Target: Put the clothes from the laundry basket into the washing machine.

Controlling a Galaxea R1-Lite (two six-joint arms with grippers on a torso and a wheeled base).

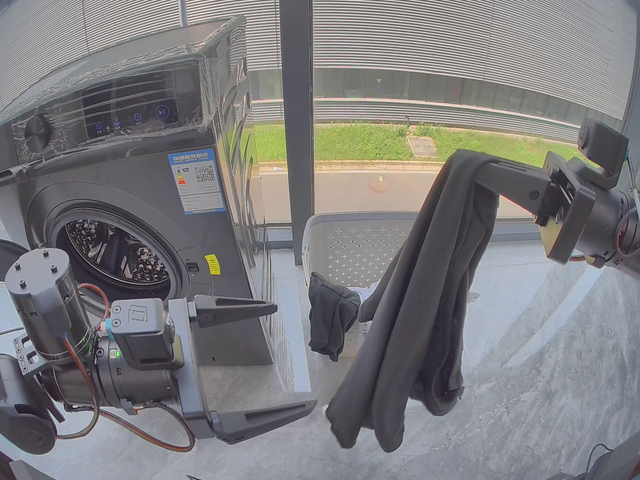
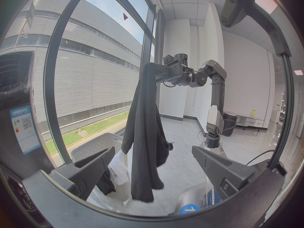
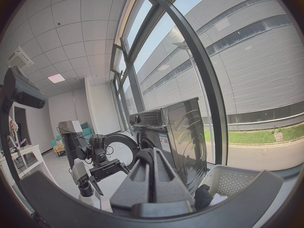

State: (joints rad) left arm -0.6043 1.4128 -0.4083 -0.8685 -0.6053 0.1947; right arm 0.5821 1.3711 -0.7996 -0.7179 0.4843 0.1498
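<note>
Dark garment (image 1: 420,301) is hanging from my right gripper (image 1: 483,168), which is clamping shut on its top fold, right of the washing machine (image 1: 133,168) and above the laundry basket (image 1: 360,241). My left gripper (image 1: 295,357) is hovering wide open and empty near the open drum (image 1: 117,251). I am judging that the swing leftward is calling for height, keeping the long tail clear of the basket, then lowering that tail into the drum first.

Matt cloth garment (image 1: 413,288), plastic basket (image 1: 353,245), glossy metal washing m/c (image 1: 113,185).
</note>
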